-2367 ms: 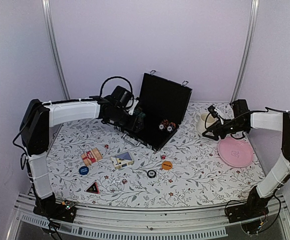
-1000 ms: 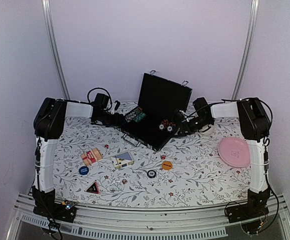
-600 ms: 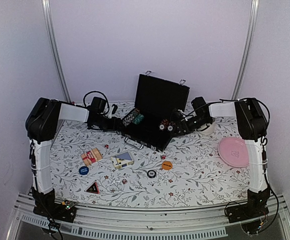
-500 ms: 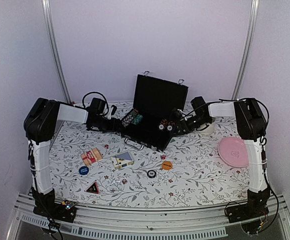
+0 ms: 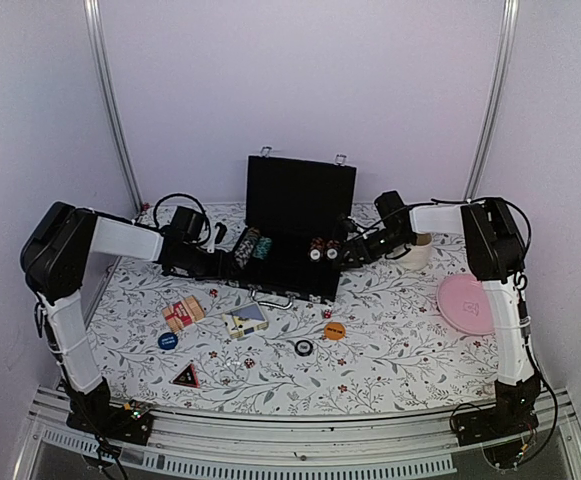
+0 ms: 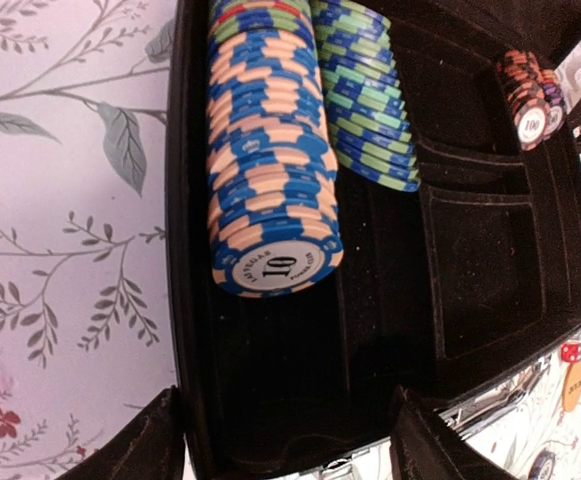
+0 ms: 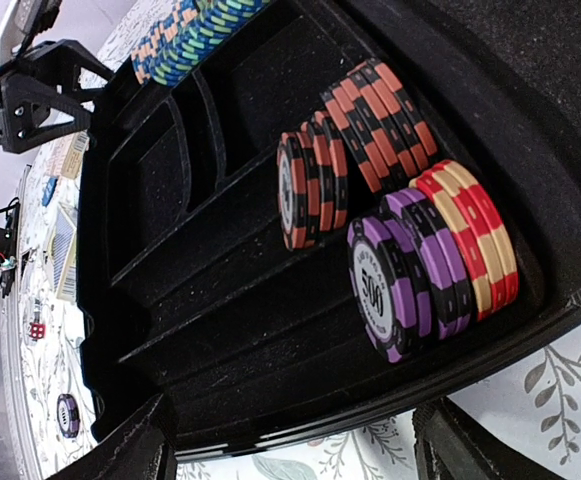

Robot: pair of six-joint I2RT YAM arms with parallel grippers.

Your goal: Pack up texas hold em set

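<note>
The black briefcase (image 5: 288,272) of the texas hold em set lies open at the table's back, its lid (image 5: 300,196) upright. Blue and green chips (image 5: 249,246) fill its left end, orange, purple and red chips (image 5: 320,249) its right end. My left gripper (image 5: 218,263) is open at the case's left end, fingers straddling its near corner below the blue chips (image 6: 270,190). My right gripper (image 5: 355,251) is open at the right end, the end wall between its fingers beside the purple chips (image 7: 410,275). Two card decks (image 5: 183,313) (image 5: 245,320), three buttons (image 5: 168,341) (image 5: 335,329) (image 5: 303,347), a triangle token (image 5: 185,376) and red dice (image 5: 326,313) lie in front.
A cream mug (image 5: 417,250) stands just behind my right wrist. A pink plate (image 5: 470,303) lies at the right side of the table. Metal uprights rise at the back left and back right.
With a gripper at each end, the briefcase has turned from a diagonal to nearly square with the table's front and shifted left. Both arms swung along with it.
</note>
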